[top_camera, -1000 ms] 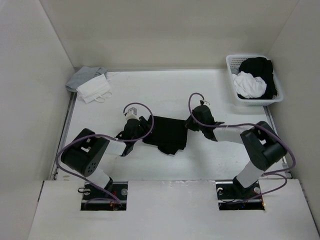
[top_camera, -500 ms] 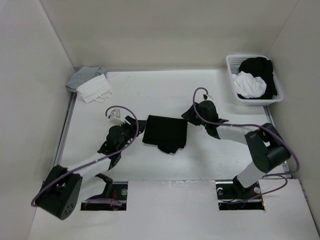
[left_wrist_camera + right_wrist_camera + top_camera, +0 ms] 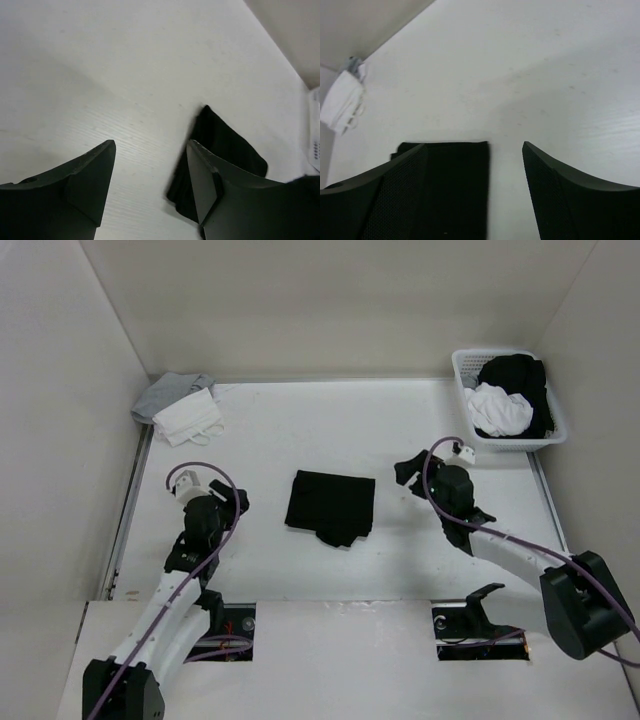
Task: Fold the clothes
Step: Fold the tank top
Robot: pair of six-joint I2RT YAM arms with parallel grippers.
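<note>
Start far to the left of the shirt, up in the back corner. You see a grey cloth [image 3: 170, 392] there with a white cloth [image 3: 188, 418] lying just beside it.

Next comes your left claw [image 3: 232, 502]. It sits left of the shirt and does not touch it. Its two fingers are spread wide with nothing between them, and in the left wrist view the left claw [image 3: 150, 150] points at the shirt's corner.

The black shirt [image 3: 330, 505] lies folded flat in the middle of the white desk [image 3: 330, 430], between your two claws. It makes a neat block. Its longer side runs left to right, tipped a little. A loose bit pokes out on the side nearest the arm bases. Any label on it is too small to read.

Your right claw [image 3: 408, 472] is right of the shirt, near it but apart. Its fingers are spread wide too, holding nothing.

Far to the right of the shirt, at the back, a white basket [image 3: 515, 443] holds black and white clothes.
</note>
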